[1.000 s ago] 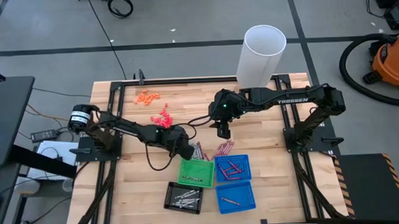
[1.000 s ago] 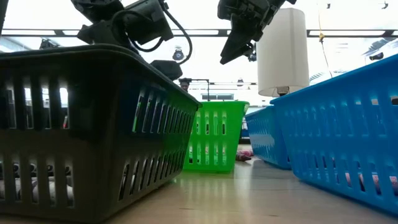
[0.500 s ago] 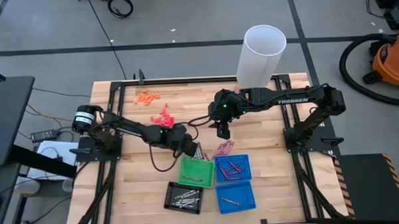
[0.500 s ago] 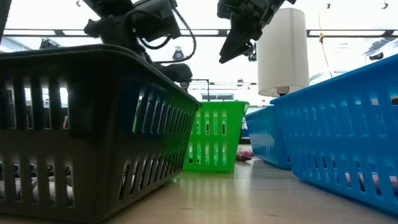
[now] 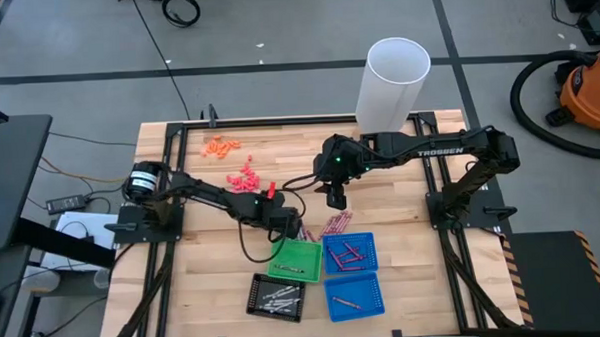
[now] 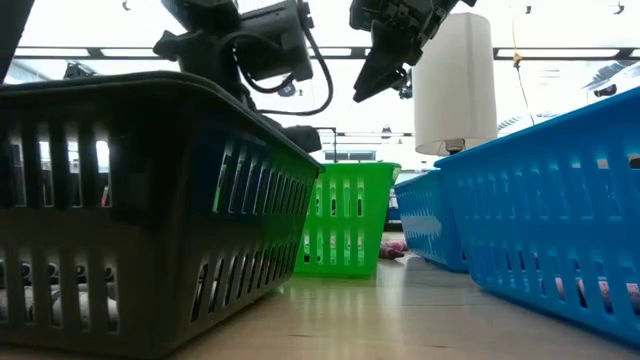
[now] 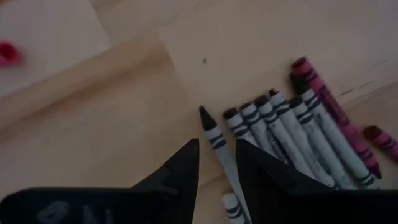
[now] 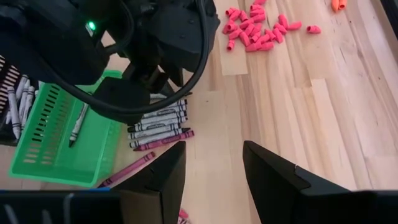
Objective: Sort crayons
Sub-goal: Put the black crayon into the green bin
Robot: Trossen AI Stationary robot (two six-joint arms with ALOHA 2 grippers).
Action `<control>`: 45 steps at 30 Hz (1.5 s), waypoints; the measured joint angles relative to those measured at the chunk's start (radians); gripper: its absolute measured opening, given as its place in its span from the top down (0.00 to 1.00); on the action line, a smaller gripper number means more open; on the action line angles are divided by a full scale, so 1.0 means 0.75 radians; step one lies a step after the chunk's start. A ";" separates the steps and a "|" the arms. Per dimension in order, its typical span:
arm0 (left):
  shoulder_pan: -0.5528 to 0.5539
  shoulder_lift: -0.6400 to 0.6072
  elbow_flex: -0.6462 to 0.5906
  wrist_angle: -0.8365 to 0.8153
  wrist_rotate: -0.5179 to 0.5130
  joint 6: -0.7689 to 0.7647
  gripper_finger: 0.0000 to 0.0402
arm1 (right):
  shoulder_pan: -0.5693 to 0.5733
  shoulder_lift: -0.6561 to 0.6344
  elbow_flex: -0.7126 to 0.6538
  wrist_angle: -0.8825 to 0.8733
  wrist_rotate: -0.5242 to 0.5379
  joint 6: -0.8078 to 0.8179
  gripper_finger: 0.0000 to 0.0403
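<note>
While right gripper [image 5: 336, 199] hangs spread and empty above mid table, left gripper [image 7: 216, 163] sits low over loose crayons [image 7: 292, 134] by green tray [image 5: 295, 259], fingers apart around one grey crayon [image 7: 216, 138]. More crayons in black tray [image 5: 276, 294], blue trays [image 5: 350, 253].

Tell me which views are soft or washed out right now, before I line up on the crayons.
Left wrist view: dim and a little soft, the grey crayons and the left gripper both clear enough to make out. Low view: backlit by bright windows, the black basket a dark mass. High view and right wrist view: evenly lit, the pink bits sharp.
</note>
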 joint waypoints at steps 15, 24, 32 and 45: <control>0.003 0.041 0.004 -0.014 0.032 0.022 0.72 | 0.000 0.000 0.000 -0.002 0.000 -0.004 0.58; 0.003 0.041 0.002 -0.027 0.032 0.032 0.95 | 0.000 0.000 0.000 -0.002 0.000 -0.004 0.58; 0.003 0.027 -0.003 -0.009 0.040 0.028 0.97 | 0.001 0.000 0.000 -0.002 0.000 -0.004 0.58; -0.037 -0.232 -0.004 -0.094 0.020 0.146 0.97 | 0.001 0.000 0.000 -0.005 0.000 -0.003 0.58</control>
